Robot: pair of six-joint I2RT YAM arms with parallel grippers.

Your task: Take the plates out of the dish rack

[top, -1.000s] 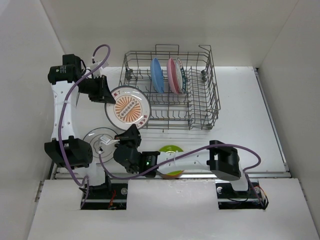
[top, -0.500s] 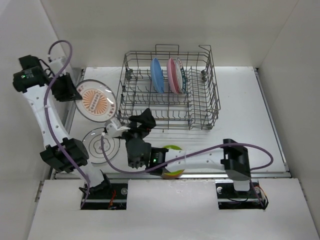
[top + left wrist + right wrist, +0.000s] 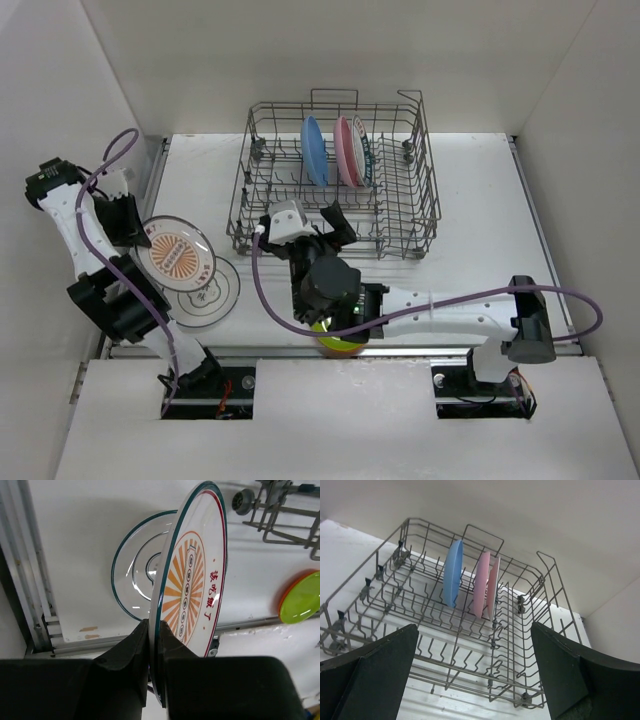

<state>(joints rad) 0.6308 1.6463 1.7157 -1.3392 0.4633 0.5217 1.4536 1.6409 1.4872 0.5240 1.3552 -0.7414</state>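
— What is seen in the dish rack [image 3: 405,200]?
— A blue plate [image 3: 314,150], a pink plate [image 3: 344,150] and a white plate [image 3: 362,152] are stood on edge.
— And outside it?
— An orange-patterned plate [image 3: 175,257] is held tilted over a teal-rimmed plate [image 3: 220,295] laid flat; a lime green plate [image 3: 300,602] is laid nearby.

Lime green plate [image 3: 336,346] mostly covered

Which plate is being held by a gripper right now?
The white plate with the orange patterned centre: the left gripper clamps its rim. No other plate is gripped.
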